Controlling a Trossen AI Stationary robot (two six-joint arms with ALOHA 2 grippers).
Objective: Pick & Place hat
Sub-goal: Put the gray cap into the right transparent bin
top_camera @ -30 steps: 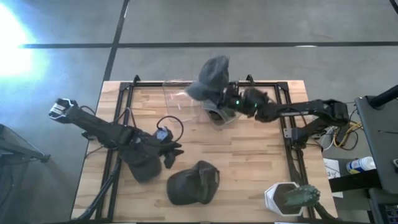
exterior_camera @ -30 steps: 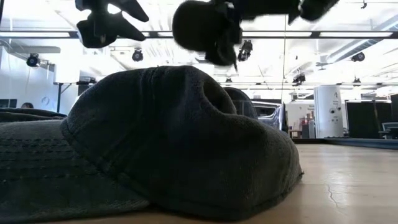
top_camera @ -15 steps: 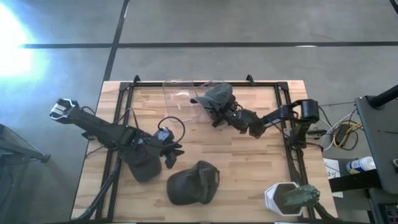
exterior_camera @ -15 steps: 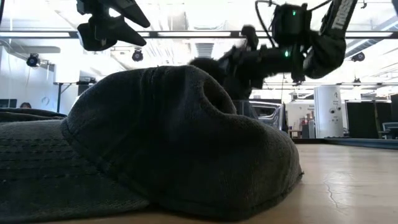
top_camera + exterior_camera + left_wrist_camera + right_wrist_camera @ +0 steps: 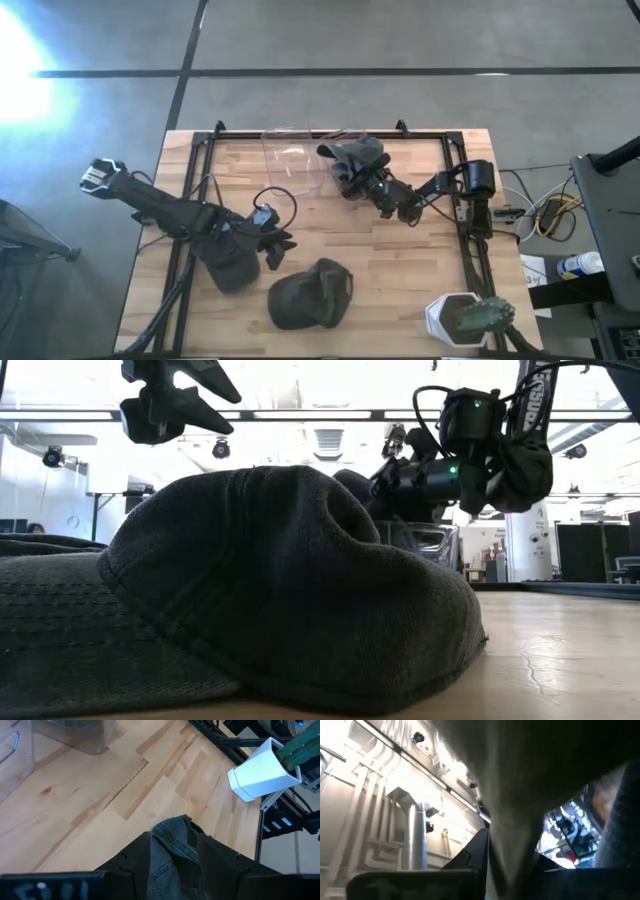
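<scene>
Three dark grey hats show. One hat (image 5: 312, 295) (image 5: 280, 590) lies crown up on the table near the near edge. My right gripper (image 5: 368, 182) (image 5: 400, 472), near the far edge, is starting to open on a second hat (image 5: 352, 158) (image 5: 352, 482) by a clear container (image 5: 295, 160). My left gripper (image 5: 272, 245) (image 5: 205, 400) hangs high over the table's left half, part open and empty. A third hat (image 5: 228, 268) sits under the left wrist, on the table. My left gripper has nothing between its two fingers; the grey fabric seen past the fingertips is a hat on the table below. The gripper points toward the table's right, well above the wood. My right gripper has the hat's fabric (image 5: 515, 845) between its two fingers, coming from the table's right and slanting upward. The hat fills the wrist view and hides which part is held. The hat sits at the clear container's right side; whether it rests on it cannot be told.
A white pot with a green plant (image 5: 462, 318) (image 5: 262, 770) stands at the near right corner. A black frame (image 5: 455, 150) runs round the table's edge. Bare wood (image 5: 400, 260) lies between the hats and the pot.
My right arm has drawn back toward the right edge and dropped down. Its hat has come down with it, from high above the far edge to the clear container's right side. The gripper has started to open on the hat.
</scene>
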